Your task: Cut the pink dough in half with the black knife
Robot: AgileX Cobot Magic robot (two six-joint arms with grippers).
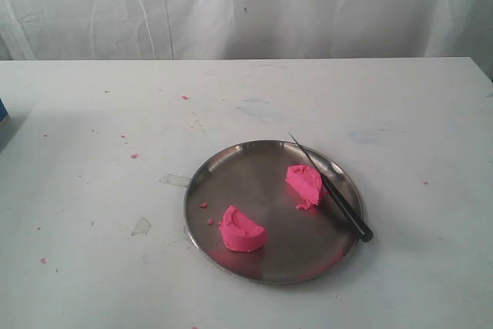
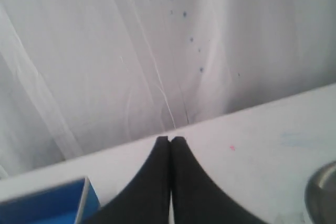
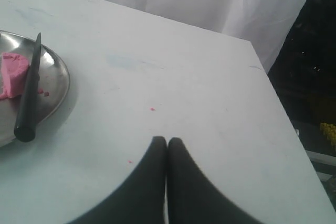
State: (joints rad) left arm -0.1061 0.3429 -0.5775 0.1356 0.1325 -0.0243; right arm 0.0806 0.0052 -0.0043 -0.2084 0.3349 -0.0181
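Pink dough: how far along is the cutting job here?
Done: dough lies in two separate halves, the second beside the knife, on the plate. In hand: nothing; left end effector and right end effector are shut, empty. Left: nothing visible.

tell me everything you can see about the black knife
The black knife is slim, all black and dull rather than shiny, with a long pointed blade and a straight blocky handle. It lies flat and diagonal across the right side of the steel plate. Its tip reaches just past the far rim, and its handle end pokes out over the table at the near right rim. One half of the pink dough sits right against the blade's left side; the other half lies apart. Nothing holds it.
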